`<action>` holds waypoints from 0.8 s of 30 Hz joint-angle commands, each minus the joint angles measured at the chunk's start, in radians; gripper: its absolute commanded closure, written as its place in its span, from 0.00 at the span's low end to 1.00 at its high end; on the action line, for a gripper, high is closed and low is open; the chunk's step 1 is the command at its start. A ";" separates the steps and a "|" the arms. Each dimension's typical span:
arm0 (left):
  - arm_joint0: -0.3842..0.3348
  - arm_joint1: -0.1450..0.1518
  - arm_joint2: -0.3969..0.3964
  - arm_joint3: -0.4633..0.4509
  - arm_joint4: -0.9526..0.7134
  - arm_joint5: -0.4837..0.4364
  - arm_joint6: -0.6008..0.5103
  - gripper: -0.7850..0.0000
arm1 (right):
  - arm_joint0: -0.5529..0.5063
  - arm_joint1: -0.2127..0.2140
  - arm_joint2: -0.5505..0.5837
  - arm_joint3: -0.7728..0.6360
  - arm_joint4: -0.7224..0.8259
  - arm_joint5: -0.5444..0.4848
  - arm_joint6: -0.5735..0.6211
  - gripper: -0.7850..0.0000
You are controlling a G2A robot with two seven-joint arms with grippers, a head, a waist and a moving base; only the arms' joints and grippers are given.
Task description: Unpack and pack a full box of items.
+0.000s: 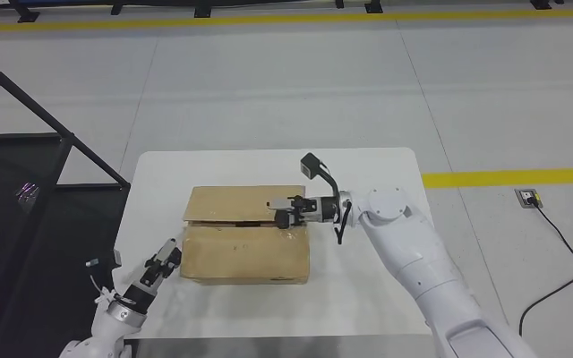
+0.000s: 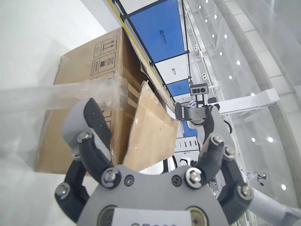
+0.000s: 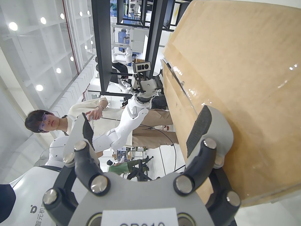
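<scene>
A brown cardboard box lies in the middle of the white table, its top flaps meeting along a seam. My right gripper is over the right end of that seam. It is open, with one finger pad against the box top. My left gripper sits at the box's left end and is open. A bent flap of the box stands between its fingers. A strip of clear tape hangs loose off that end.
A black metal frame stands off the table's left side. Bare table surface lies right of the box and along the far edge. The front edge runs well clear of the box.
</scene>
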 commanded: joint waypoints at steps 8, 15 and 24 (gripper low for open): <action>0.002 -0.006 0.019 -0.011 -0.010 -0.009 0.006 0.00 | -0.017 0.012 0.018 0.022 0.000 0.013 -0.033 0.00; 0.009 -0.013 0.004 0.022 -0.069 -0.013 0.064 0.00 | -0.030 0.019 0.023 0.031 -0.005 0.026 -0.049 0.00; 0.037 -0.021 0.014 0.035 -0.097 -0.006 0.071 0.00 | -0.031 0.022 0.017 0.025 -0.002 0.025 -0.031 0.00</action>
